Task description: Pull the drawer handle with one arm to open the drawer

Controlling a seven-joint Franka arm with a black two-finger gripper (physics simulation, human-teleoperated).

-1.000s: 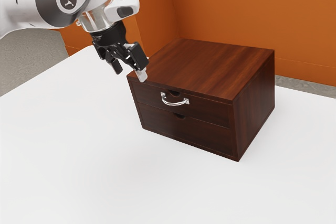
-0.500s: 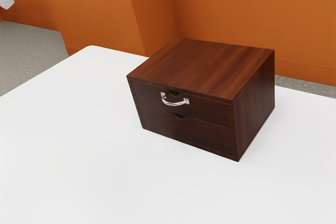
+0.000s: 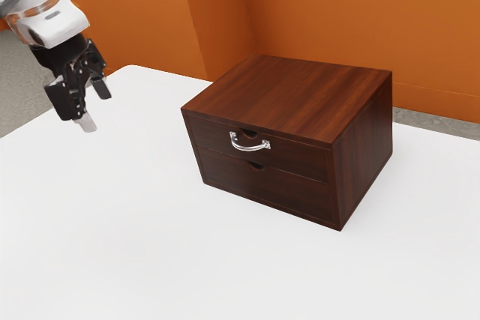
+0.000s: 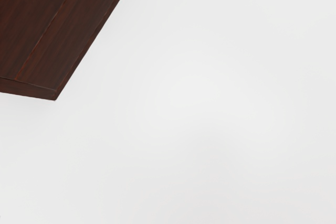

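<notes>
gripper (image 3: 91, 109) over table (image 3: 135, 245), well apart from drawer handle (image 3: 249, 142)

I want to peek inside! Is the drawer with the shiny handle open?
Shut. The top drawer sits flush in the cabinet, no gap showing.

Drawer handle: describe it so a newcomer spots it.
On the white table stands a dark wooden cabinet with two drawers. On the upper drawer's front sits a curved silver handle, the only metal part; the lower drawer has just a notch.
</notes>
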